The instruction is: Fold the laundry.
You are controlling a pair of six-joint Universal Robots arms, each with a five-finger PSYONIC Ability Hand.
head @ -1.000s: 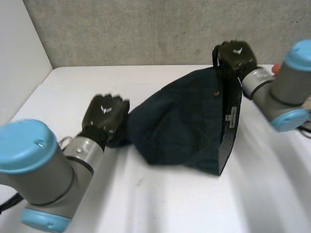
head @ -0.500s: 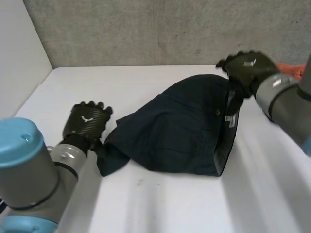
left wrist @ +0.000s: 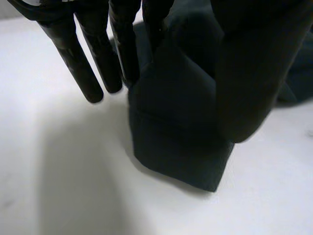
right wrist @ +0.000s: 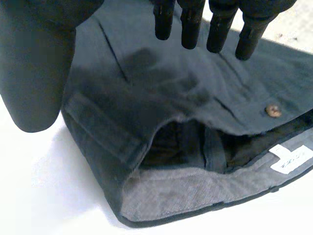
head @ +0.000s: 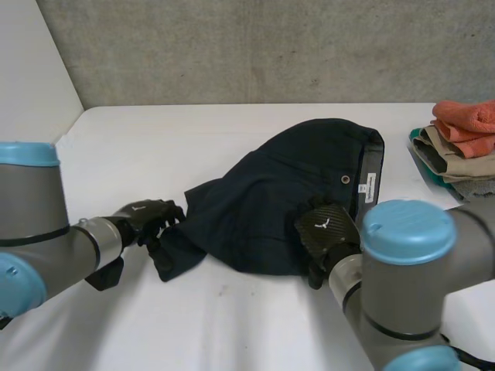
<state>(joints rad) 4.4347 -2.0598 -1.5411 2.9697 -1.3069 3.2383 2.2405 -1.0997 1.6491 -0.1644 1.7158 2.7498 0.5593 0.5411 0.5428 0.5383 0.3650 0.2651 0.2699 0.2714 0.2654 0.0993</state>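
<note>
Nearest on the white bench, the right robot hand sat at the near edge of the navy trousers, just beside the open waistband. In the right wrist view its fingers were straight and held apart from the thumb, hovering above the cloth and clamped on nothing. Under the fingertips the waistband gaped, showing a grey lining. A small button and a white label lay beside that opening.

The left robot hand was at the trousers' near left corner, where a leg end lay flat on the bench. In the left wrist view its fingers pointed down, straight and spread, with the thumb apart from them. The folded corner of cloth lay between fingers and thumb, not pinched.

The trousers lay bunched in the middle of the bench, waistband towards the far right, with the button and label facing up.

Farther off, at the right edge, stood a stack of folded clothes, orange on top. Behind the bench rose a grey concrete wall.
</note>
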